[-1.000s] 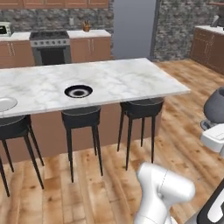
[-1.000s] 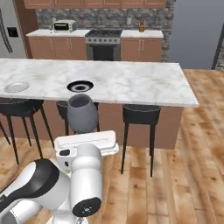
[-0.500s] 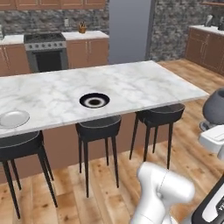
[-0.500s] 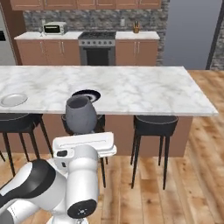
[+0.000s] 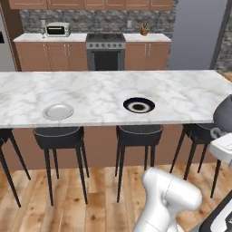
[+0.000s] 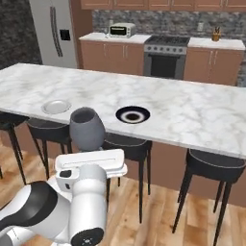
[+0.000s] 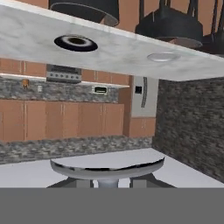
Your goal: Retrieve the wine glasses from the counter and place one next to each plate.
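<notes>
Left base view, left to right.

- Far wall: back bench (image 5: pixel 36 37), white marble top on brown cabinet fronts, grey stone wall behind. A toaster oven (image 5: pixel 56 30) sits on it. Next along is a stove (image 5: pixel 105 49), then more bench top with a small brown holder (image 5: pixel 144 30). A tall grey fridge (image 5: pixel 195 34) stands at the left end of the row.
- Long bench (image 5: pixel 99 93): white, grey-veined marble, spans the frame.
- Light plate (image 5: pixel 58 111): on the long bench, left of middle, near the front edge.
- Dark plate (image 5: pixel 138 105): right of middle, black rim with a pale ring inside. Well apart from the light plate.
- Black stools (image 5: pixel 59 136) tucked under the front edge, standing on the wooden floor (image 5: pixel 99 190).
- Wine glass (image 5: pixel 224 113): at the right edge, grey rounded bowl, upright, in the air in front of the long bench and not resting on it.

Right base view: the wine glass (image 6: pixel 87 129) stands straight up out of the white hand, open mouth on top. It is in front of the bench, between the light plate (image 6: pixel 56 106) and the dark plate (image 6: pixel 132 115) as seen here.

Hand view, rolled upside down: the glass's round grey foot (image 7: pixel 107 168) lies across the frame just above the fingers (image 7: pixel 65 183). The fingers are drawn narrow and hold the glass by its lower part; the contact itself is hidden.
</notes>
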